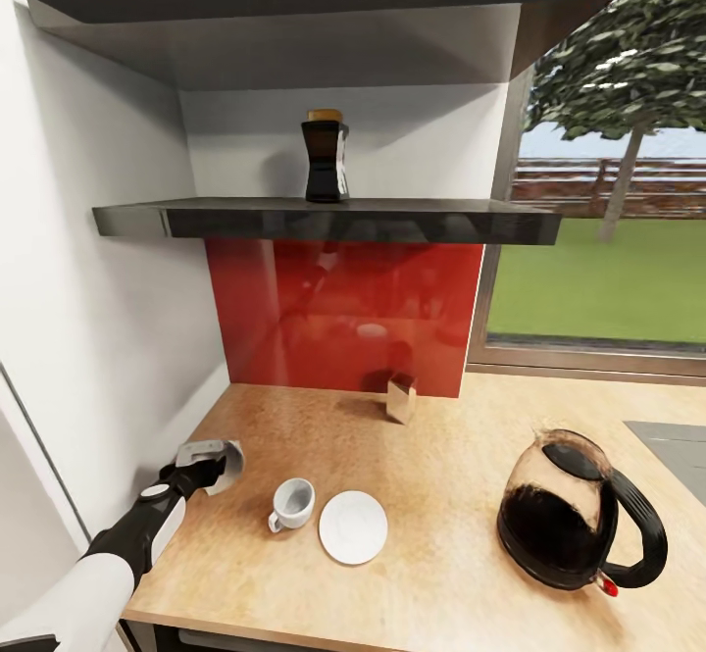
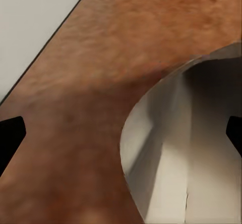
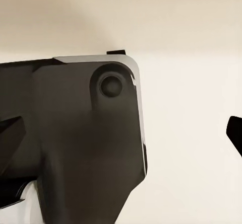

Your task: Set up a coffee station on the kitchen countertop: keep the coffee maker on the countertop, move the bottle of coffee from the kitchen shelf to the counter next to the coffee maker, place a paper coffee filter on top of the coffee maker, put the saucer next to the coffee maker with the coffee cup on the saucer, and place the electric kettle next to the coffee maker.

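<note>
The worktop (image 1: pixel 441 495) carries the electric kettle (image 1: pixel 564 515), well right of the saucer (image 1: pixel 353 526); the coffee cup (image 1: pixel 292 503) stands just left of it. We judge filter-onto-coffee-maker in hand: our left pincer (image 1: pixel 218 461), fingers spread, must next close on the paper filter.

I see open tabletop (image 1: pixel 441 495) between the saucer (image 1: pixel 353 526) and the electric kettle (image 1: pixel 569 515); the shelf (image 1: pixel 333 219) overhangs, and the coffee cup (image 1: pixel 292 505) sits near my left pincer (image 1: pixel 221 466).
</note>
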Robot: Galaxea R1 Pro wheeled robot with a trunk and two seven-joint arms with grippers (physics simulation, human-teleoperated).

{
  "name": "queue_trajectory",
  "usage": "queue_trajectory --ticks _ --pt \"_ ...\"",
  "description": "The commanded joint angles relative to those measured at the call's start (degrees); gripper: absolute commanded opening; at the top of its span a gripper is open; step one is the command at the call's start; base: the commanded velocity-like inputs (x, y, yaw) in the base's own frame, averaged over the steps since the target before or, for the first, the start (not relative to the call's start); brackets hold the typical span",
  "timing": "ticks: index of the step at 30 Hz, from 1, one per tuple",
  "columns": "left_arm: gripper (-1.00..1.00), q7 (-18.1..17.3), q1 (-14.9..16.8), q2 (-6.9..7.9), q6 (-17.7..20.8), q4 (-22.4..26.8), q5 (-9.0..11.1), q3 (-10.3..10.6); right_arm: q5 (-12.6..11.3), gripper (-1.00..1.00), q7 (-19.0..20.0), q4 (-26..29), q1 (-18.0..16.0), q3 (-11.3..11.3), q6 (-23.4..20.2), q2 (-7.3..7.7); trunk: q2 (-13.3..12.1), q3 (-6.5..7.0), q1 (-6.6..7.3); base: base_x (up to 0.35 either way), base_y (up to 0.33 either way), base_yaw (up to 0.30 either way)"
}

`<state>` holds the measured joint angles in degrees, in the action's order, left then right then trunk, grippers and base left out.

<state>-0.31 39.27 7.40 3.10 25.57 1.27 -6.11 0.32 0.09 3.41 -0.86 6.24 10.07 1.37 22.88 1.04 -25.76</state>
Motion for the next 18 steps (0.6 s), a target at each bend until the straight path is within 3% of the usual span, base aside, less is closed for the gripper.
queue_trajectory --ticks 1,12,16,18 --pt "1.0 0.0 0.0 -0.02 0.3 0.1 0.1 -0.1 0.0 1.0 0.0 -0.1 0.0 0.3 0.2 0.01 0.0 -0.02 -0.02 0.0 0.0 -0.006" --pt "1.0 0.0 0.0 -0.21 0.4 0.1 0.1 -0.1 0.0 1.0 -0.1 -0.1 0.0 0.3 0.3 0.12 0.0 0.04 -0.02 0.0 0.0 -0.054" --pt "1.0 -1.3 -0.4 -0.46 -0.5 0.2 -1.1 1.2 0.1 1.0 0.0 0.1 -0.1 0.2 0.3 -1.18 0.0 0.04 -0.02 0.0 0.0 0.0" --pt "1.0 -1.3 -0.4 -0.38 -0.6 0.2 -0.5 1.8 0.1 1.0 -0.1 0.1 -0.1 0.2 0.3 -1.46 0.0 0.04 -0.02 0.0 0.0 0.0"
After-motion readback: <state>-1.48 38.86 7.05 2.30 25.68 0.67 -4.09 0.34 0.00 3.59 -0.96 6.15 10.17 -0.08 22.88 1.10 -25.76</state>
